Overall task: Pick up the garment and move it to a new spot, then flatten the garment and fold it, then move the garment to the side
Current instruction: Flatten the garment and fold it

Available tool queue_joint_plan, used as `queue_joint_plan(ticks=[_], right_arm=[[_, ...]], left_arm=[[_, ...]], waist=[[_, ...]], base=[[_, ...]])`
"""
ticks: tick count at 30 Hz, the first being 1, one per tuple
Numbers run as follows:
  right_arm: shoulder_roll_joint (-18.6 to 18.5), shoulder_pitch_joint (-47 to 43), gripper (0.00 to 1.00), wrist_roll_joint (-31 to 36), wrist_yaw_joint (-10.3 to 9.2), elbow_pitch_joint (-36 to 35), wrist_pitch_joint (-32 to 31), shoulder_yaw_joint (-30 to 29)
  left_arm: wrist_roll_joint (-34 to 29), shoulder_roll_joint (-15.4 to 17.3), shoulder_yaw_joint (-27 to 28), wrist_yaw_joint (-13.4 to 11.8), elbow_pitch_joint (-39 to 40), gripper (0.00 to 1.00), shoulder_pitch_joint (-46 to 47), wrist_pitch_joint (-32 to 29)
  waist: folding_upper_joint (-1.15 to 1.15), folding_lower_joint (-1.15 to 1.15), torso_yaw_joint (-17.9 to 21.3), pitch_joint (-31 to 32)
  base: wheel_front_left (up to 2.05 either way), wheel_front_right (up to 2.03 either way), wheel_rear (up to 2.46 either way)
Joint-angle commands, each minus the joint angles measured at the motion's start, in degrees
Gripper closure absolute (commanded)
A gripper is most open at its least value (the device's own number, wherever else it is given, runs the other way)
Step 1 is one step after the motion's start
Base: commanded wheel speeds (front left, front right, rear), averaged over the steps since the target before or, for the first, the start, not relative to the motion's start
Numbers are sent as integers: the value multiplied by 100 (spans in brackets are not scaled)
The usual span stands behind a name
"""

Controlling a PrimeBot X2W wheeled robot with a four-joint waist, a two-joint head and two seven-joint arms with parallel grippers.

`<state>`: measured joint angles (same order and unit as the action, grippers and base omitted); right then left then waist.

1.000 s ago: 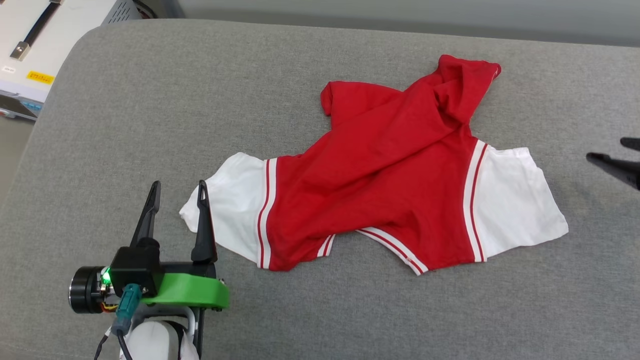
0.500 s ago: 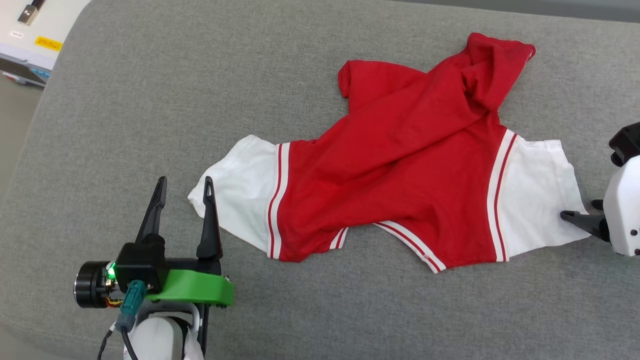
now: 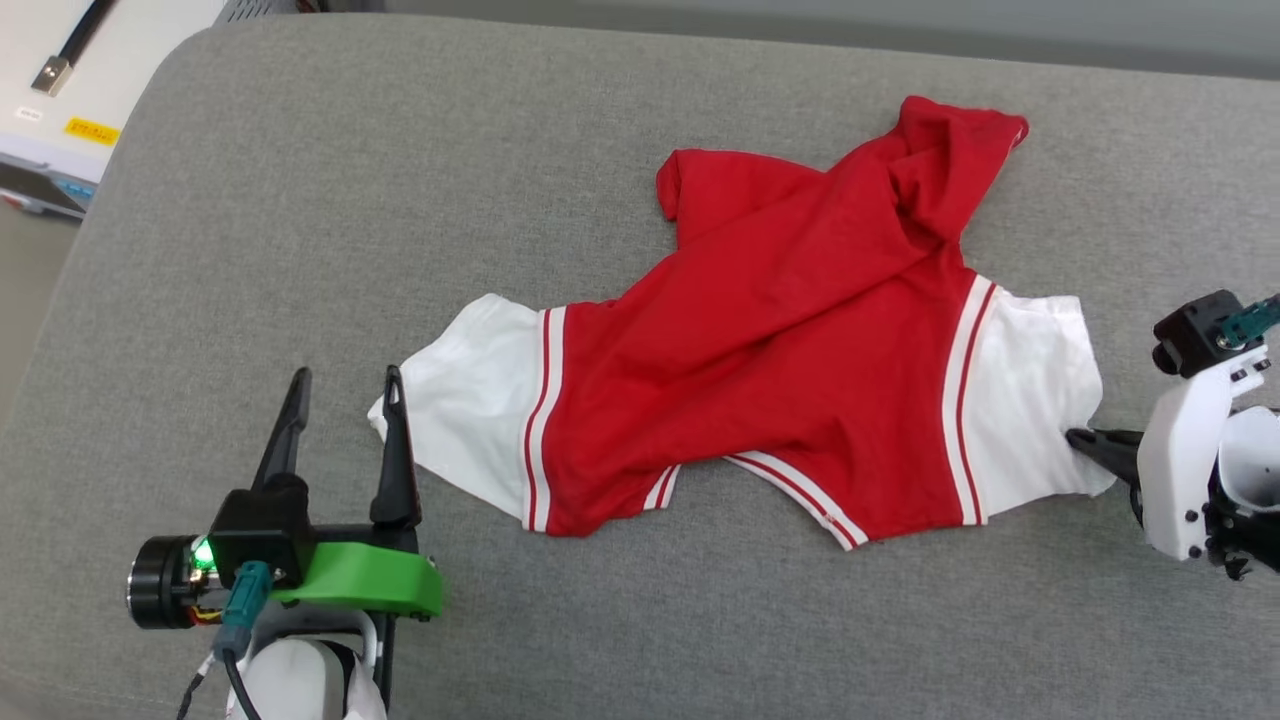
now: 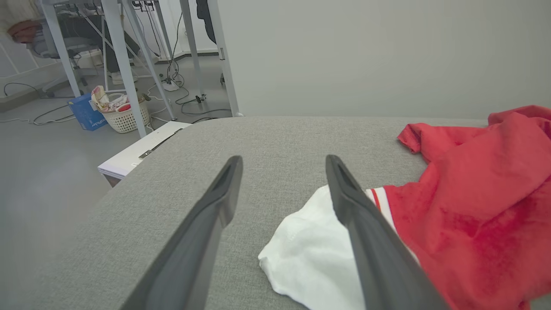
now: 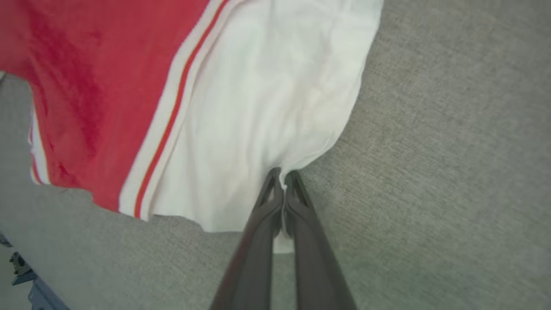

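Garment sprawled across grey cushion, striped trim along near edge, red cloth bunched and twisted at far end. Nearest the robot, left gripper spread wide and empty, well above the cushion, tip of left sleeve just beside 1 finger rather than between the 2. Opposite, right gripper pinched tight on outer edge of right sleeve, white cloth caught between the tips. Further out, red body creased, 1 flap folded over itself toward the back edge. Judged light, limp and stretchy: likely to sag and drag if lifted by 1 sleeve alone, no risk of breakage, little slip on the woven cushion. Best holds on the garment probably both sleeve edges or both shoulders; matching pinch on left sleeve wanted before any lift.
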<state>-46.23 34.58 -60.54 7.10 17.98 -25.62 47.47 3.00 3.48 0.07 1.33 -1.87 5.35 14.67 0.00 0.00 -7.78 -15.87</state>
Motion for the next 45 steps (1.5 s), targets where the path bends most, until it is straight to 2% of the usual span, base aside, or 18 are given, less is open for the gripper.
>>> queue_joint_plan(ticks=[1, 9, 13, 16, 19, 25, 29, 33, 37, 45], right_arm=[[-28, -208, 100, -14, 39, -89, 123, -70], [-587, -1359, 100, -264, 39, -631, 571, -841], [-702, -2049, 100, -388, 39, -750, 711, -1327], [-690, -2403, 100, -373, 39, -791, 728, -1629], [-614, -2645, 100, -236, 39, -831, 694, -1870], [-331, -2917, 100, 106, 39, -930, 490, -2361], [-110, -2974, 100, 348, 39, -1058, 294, -2616], [80, -2976, 100, 586, 39, -1210, 87, -2814], [253, -2944, 100, 784, 39, -1353, -89, -2959], [523, -2814, 100, 1073, 39, -1541, -304, -3101]], left_arm=[[-19, 70, 64, 43, -16, 0, -12, 33], [98, 483, 293, 342, -274, 0, 31, 33], [318, 856, 131, 536, -681, 0, 308, -38], [576, 1226, -121, 597, -786, 0, 626, -459], [1129, 1663, -623, 611, -736, 0, 932, -1187], [2826, 2698, -1748, 614, -566, 0, 1583, -3376], [3699, 3138, -2318, 614, -562, 0, 1948, -4621], [4268, 3394, -2829, 614, -632, 0, 2182, -5479], [4718, 3452, -3157, 615, -806, 0, 2281, -5888], [4736, 3442, -3890, 615, -1303, 0, 2482, -5820]], waist=[[0, 0, 173, 276], [0, 0, 425, 623], [0, 0, 502, 674], [0, 0, 539, 671], [0, 0, 563, 648], [0, 0, 580, 590], [0, 0, 607, 539], [0, 0, 670, 462], [0, 0, 755, 356], [0, 0, 913, 76]], base=[[0, 0, 0], [0, 0, 0], [0, 0, 0], [0, 0, 0], [0, 0, 0], [0, 0, 0], [0, 0, 0], [0, 0, 0], [0, 0, 0], [0, 0, 0]])
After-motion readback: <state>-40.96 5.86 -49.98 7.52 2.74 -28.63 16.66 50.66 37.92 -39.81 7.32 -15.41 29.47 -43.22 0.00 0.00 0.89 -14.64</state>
